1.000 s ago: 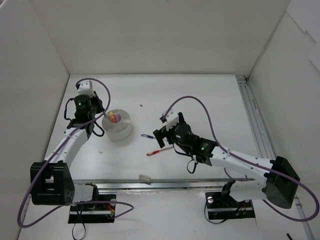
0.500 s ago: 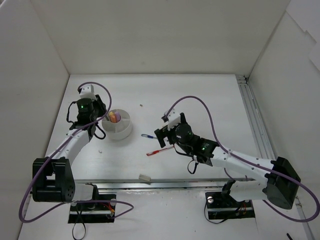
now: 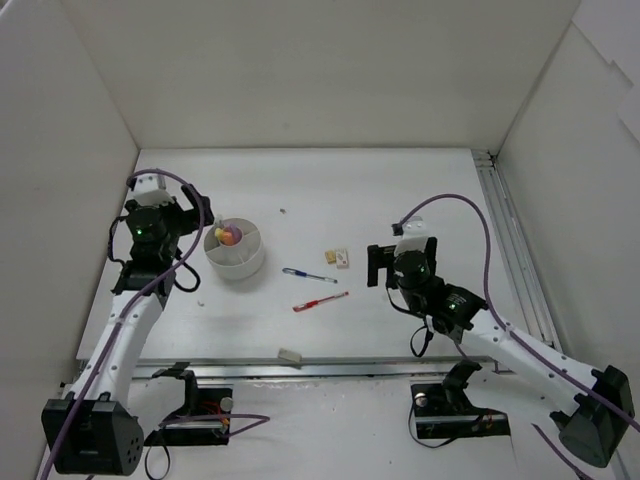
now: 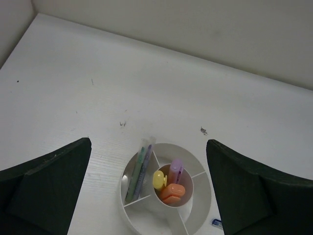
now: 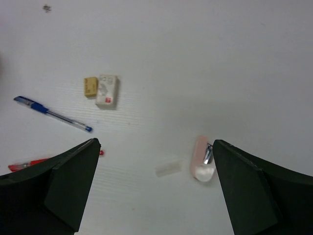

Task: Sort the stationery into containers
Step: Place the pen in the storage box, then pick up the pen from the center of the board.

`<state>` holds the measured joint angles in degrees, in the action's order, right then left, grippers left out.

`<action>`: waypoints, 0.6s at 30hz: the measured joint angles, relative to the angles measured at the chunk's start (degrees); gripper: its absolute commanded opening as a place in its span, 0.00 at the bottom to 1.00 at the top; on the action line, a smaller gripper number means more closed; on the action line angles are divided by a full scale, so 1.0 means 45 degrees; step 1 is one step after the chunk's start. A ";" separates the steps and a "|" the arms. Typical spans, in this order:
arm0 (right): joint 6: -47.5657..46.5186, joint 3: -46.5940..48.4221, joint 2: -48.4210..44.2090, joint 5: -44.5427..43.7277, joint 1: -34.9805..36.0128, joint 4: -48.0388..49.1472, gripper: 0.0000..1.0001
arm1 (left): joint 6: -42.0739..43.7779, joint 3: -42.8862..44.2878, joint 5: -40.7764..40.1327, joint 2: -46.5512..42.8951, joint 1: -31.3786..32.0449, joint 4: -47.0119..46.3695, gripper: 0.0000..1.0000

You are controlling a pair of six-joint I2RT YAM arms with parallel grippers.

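The round white divided cup (image 4: 206, 172) (image 3: 250, 263) holds yellow (image 4: 159, 179), pale purple (image 4: 175, 169) and orange (image 4: 172, 192) markers in its centre well, and two thin pens (image 4: 139, 171) in a side compartment. My left gripper (image 4: 148, 142) (image 3: 197, 238) is open above and just left of the cup, holding nothing. On the table lie a blue pen (image 3: 308, 275) (image 5: 51, 113), a red pen (image 3: 320, 302) (image 5: 29, 164) and a white eraser (image 3: 343, 258) (image 5: 107, 90) beside a small tan block (image 5: 90, 86). My right gripper (image 5: 155, 143) (image 3: 392, 270) hangs open over a small pink-and-white object (image 5: 201, 159).
Another cream eraser (image 3: 290, 355) lies by the metal rail (image 3: 350, 368) at the near edge. A small translucent scrap (image 5: 168, 166) rests beside the pink-and-white object. White walls enclose the table on three sides.
My left gripper opened and rose beside the cup. My right arm pulled back to the right, uncovering the white eraser and tan block.
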<state>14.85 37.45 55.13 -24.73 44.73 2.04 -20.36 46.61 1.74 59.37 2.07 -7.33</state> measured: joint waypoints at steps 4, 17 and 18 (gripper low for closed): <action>0.1287 -0.0636 -0.1919 -0.0583 -0.1234 -0.1846 0.98 | -0.0097 -0.0374 0.0471 -0.1511 0.0097 0.0355 0.99; 0.4051 -0.0709 -0.0602 0.1341 -0.7043 -0.6237 0.98 | -0.0253 -0.0772 0.3050 -0.0894 0.2589 0.0903 0.99; 0.4104 -0.0709 -0.0321 0.1685 -0.7499 -0.6329 0.98 | -0.0087 -0.0772 0.3220 -0.0729 0.2939 0.0923 0.99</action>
<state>33.32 34.26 53.69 -17.15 10.98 -26.44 -20.75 43.13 16.23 56.10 15.29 -3.18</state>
